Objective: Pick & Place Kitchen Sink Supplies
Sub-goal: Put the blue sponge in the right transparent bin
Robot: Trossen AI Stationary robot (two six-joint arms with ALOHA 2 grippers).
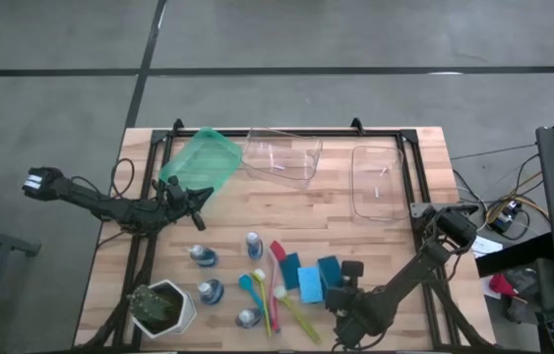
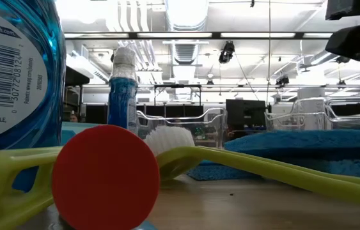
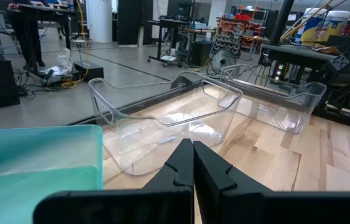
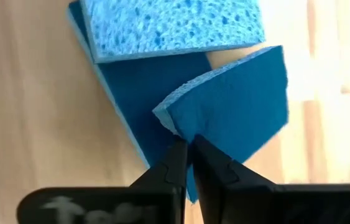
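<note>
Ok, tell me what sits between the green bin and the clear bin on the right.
In the high view, another clear bin lies between the green bin and the right-hand clear bin, along the table's far edge.

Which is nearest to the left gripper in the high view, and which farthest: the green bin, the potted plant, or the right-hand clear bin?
Measured from the left gripper:
1. Green bin, tilted, just beyond the fingertips at the table's back left.
2. Potted plant, at the front left corner.
3. Right-hand clear bin, far across at the back right.
</note>
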